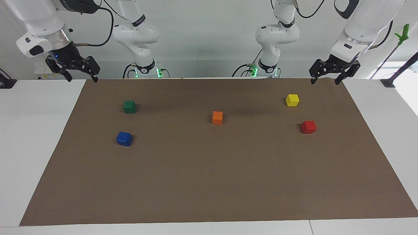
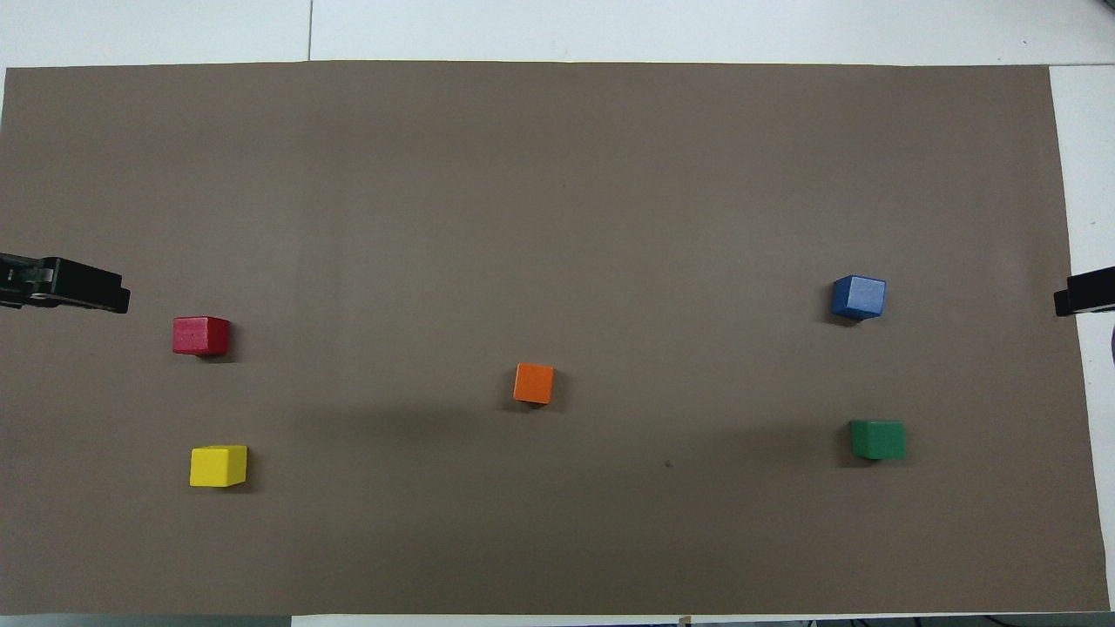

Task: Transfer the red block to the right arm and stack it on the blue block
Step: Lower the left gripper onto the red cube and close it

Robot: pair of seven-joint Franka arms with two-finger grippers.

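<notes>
Five cubes sit on the brown mat [image 1: 209, 182] as I look in through the facing camera, and I read them across that view from its left edge to its right.

First comes the right arm [image 1: 39, 23], hanging in the air over the mat's corner at its own end of the table. Its right gripper [image 1: 81, 77] shows a small blue light, its fingers stand apart, and it holds nothing. I see only its dark tip at the edge of the overhead view.

Next I find the green block [image 1: 129, 106] lying nearer to the robots, and the blue block [image 1: 124, 138] just farther from them, both toward the right arm's end of the mat. They stand near each other but apart, and nothing rests on the blue block.

At the middle of the mat I see the orange block [image 1: 217, 117], alone and well apart from the rest.

Toward the left arm's end I see the yellow block [image 1: 292, 100], nearer to the robots, and the red block [image 1: 308, 127], a little farther from them and slightly closer to the mat's end. The red block rests flat on the mat, touched by nothing.

Last comes the left arm [image 1: 362, 26], raised over the mat's corner at its own end. Its left gripper [image 1: 326, 80] has its fingers spread apart and empty, well clear of the red block. Both arms wait.
</notes>
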